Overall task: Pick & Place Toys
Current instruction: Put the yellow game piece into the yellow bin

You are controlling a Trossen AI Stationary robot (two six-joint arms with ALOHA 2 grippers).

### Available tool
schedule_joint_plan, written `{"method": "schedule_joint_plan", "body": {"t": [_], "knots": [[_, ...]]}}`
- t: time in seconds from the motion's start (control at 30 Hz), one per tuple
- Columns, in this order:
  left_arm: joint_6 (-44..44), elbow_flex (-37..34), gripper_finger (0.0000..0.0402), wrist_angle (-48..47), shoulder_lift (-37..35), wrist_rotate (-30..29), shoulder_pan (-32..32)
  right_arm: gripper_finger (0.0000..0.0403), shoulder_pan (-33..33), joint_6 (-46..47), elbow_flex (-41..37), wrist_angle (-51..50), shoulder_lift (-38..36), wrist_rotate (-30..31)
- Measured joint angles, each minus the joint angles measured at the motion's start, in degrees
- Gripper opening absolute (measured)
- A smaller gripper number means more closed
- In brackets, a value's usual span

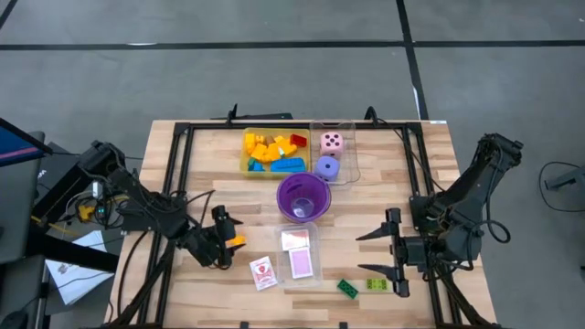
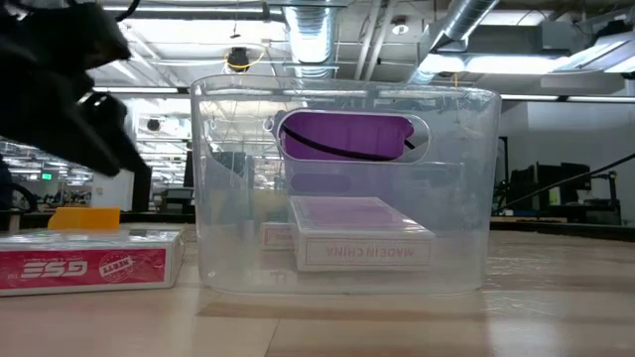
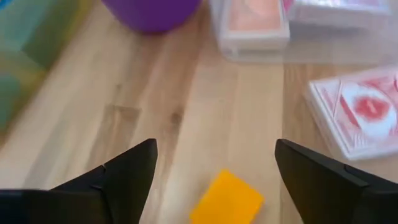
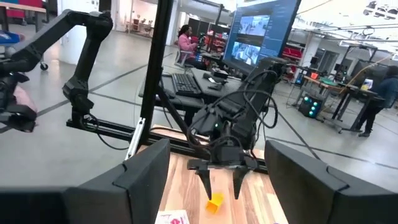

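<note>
An orange brick (image 3: 227,199) lies flat on the wood at the table's near left, between the two fingers of my left gripper (image 3: 215,146), with a gap on each side. That gripper is open and slants down at it (image 4: 221,186). A white-red card box (image 1: 263,272) lies just right of the brick. Two green bricks (image 1: 347,288) lie near the front edge. More bricks fill a yellow tray (image 1: 272,151) at the back. A pink die (image 1: 332,142) and a purple die (image 1: 327,166) sit in a clear tray beside it. My right gripper (image 1: 366,253) hangs open above the table's right side, pointing level.
A purple cup (image 1: 303,196) stands mid-table. In front of it a small clear tray (image 2: 342,188) holds card decks (image 2: 362,238). A black frame runs around the table's edges. People and desks show in the room beyond, in the right wrist view.
</note>
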Motion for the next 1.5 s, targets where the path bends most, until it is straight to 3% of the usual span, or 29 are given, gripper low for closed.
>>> {"method": "schedule_joint_plan", "body": {"t": [0.33, 0.53, 0.83, 1.0, 1.17, 1.33, 1.5], "knots": [[3.2, -1.1, 0.0306, 1.5, 0.1, 4.2, -2.5, 0.0256, 1.4, -0.8, 0.0, -0.8, -0.2, -0.2], [6.0, -3.7, 0.0305, 1.5, 0.1, 4.8, 0.1, 0.0256, 1.4, -0.9, 0.0, -0.3, -0.2, -0.2], [6.0, -9.8, 0.0297, 6.1, 0.0, 11.4, 3.4, 0.0256, 1.4, -0.6, 0.0, 0.1, -0.2, -0.2], [4.4, -12.8, 0.0268, 12.4, -0.1, 11.8, 3.6, 0.0256, 1.4, 0.0, 0.0, 0.1, -0.2, -0.2], [3.8, -14.1, 0.0205, 15.6, 0.0, 12.1, 3.6, 0.0256, 1.4, 0.1, 0.0, -0.1, -0.2, -0.2], [5.7, -14.3, 0.0124, 16.1, 0.1, 6.5, 3.6, 0.0256, 1.4, 0.0, 0.0, -0.1, -0.2, -0.2], [9.2, -14.3, 0.0123, 21.1, 0.1, -3.7, 3.6, 0.0256, 1.4, -0.6, 0.0, 0.1, -0.2, -0.2]]}}
